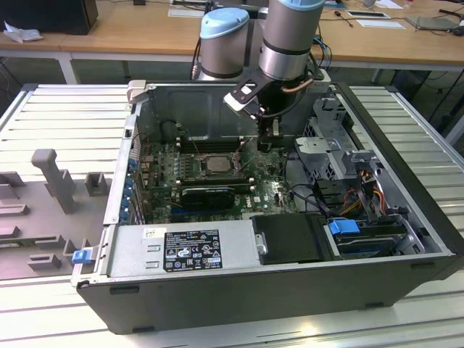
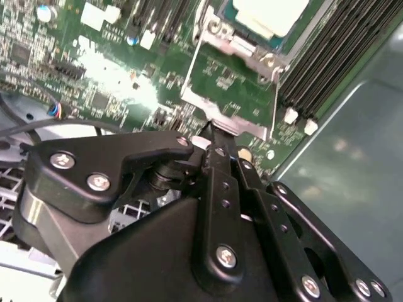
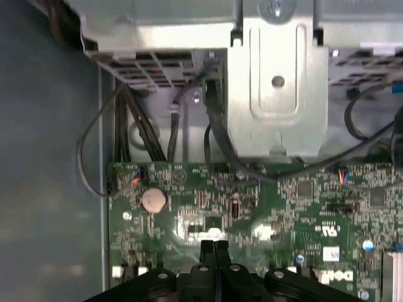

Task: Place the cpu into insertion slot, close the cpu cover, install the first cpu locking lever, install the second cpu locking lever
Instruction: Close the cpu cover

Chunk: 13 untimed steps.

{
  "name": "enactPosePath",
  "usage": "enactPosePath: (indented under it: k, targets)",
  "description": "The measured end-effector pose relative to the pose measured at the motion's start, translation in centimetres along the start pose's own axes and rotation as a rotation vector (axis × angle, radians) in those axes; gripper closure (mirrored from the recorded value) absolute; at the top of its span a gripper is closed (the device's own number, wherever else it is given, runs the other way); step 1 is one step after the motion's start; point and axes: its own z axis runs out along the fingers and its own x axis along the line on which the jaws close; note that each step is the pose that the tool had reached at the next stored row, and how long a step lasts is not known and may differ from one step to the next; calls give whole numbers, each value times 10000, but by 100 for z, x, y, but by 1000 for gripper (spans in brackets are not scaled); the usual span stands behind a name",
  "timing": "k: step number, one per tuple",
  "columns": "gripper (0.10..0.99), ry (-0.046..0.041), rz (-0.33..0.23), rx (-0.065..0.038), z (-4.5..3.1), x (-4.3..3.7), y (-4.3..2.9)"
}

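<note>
Fingers [image 3: 221, 251] of the gripper [image 3: 214, 246] are pressed together, with only a thin seam between them in the first wrist view. In the second wrist view the gripper [image 2: 215, 139] has its tips right at the outer edge of the cpu cover [image 2: 217, 108]. Whether they pinch that edge or merely touch it cannot be told. The cover stands swung open, off the chip, and the green circuit board [image 2: 107, 82] shows through its square cut-out. Past the cover's hinged side the cpu [image 2: 271, 12] sits pale-faced in the insertion slot [image 1: 233, 164], beside the long black memory slots [image 2: 327, 63].

In the exterior view the arm reaches down into the open computer case [image 1: 275, 290], and the gripper [image 1: 270, 143] hangs just to that view's right of the cpu [image 1: 218, 164]. The first wrist view looks across the board to a round coin battery [image 3: 153, 200], black cables [image 3: 214, 135] and a grey metal bracket [image 3: 277, 94]
</note>
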Motion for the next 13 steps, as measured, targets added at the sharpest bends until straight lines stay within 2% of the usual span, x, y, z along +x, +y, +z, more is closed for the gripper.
enactPosePath:
  k: [3,9,13]
  targets:
    - [980,0,-20,-5,1,-1,-86]
    - [980,42,-61,-126,5,-3,-212]
    - [980,45,-104,-139,17,-6,-419]
